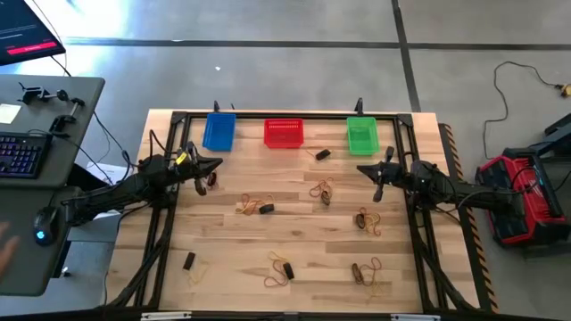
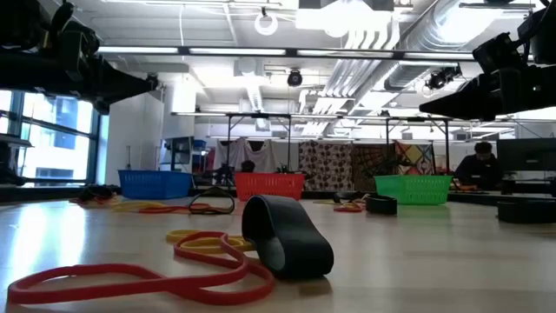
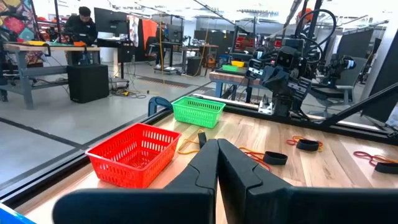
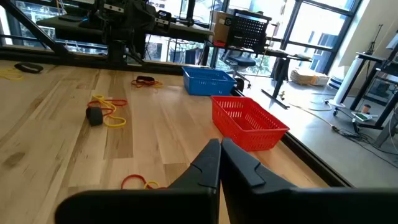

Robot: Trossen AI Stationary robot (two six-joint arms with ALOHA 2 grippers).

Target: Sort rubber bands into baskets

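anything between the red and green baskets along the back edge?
High view: bare wood between red basket and green basket; one dark band lies just in front of the gap.

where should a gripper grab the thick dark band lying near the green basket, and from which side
The thick dark band lies on the wood, just left of the green basket, with a thin loop tangled in it. Probably best to come straight down from above and pinch across one wall of the short loop. The right gripper, raised and shut, is the nearer one; it would need to open first.
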